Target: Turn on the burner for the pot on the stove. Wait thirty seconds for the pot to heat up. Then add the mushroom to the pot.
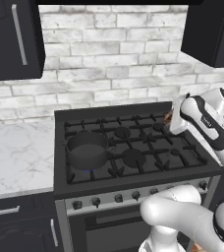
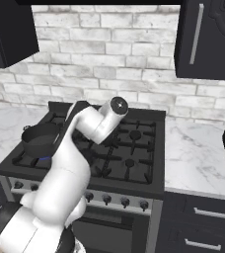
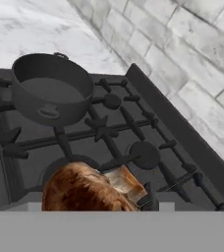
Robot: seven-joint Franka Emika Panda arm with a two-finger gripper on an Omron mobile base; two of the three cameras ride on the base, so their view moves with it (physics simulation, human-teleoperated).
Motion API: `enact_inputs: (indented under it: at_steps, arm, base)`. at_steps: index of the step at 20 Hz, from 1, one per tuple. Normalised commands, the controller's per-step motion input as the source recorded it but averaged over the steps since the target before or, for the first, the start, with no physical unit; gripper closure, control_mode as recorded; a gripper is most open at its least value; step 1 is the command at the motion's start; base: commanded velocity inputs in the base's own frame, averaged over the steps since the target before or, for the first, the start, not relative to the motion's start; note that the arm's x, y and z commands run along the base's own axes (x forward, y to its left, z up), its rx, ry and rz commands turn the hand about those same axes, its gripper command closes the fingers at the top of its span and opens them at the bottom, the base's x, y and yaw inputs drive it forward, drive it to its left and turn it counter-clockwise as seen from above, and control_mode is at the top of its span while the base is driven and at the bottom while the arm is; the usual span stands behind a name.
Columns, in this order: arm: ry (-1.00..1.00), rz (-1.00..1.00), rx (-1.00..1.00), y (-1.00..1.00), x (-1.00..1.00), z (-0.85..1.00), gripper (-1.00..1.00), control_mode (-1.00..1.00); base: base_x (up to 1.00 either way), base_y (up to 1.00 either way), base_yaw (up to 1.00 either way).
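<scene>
The stove is the biggest thing here: a wide black gas range set between two stretches of marbled white desk, with a white brick wall behind it and dark cabinets hanging above on either side. Black grates cover its top, and a row of small dark knobs runs along the silvery front strip.

The robot's white arm reaches over the right side of the stove, its hand held above the far right corner of the grates.

The pot, dark grey and low, sits on the near left burner, where a small blue flame shows just under its near edge. In the hand view the pot looks empty.

The claw hangs at the end of the arm, well apart from the pot and above the grates. Its jaws are clamped on the mushroom, a brown rounded lump with a paler patch that sits right in front of the hand camera; in the left base view a brown speck shows at the fingers.
</scene>
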Motion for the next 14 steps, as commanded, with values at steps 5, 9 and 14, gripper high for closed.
enact_inputs:
  at_steps: [5,9,14]
  arm:
    - [0.16,0.00,0.00,0.56,0.00,0.00,1.00,-1.00]
    - [0.02,0.00,0.00,0.63,0.00,0.00,1.00,-1.00]
    - [0.00,0.00,0.00,0.62,0.00,0.00,1.00,-1.00]
  base:
    - [0.00,0.00,0.00]
    - [0.00,0.00,0.00]
    - [0.00,0.00,0.00]
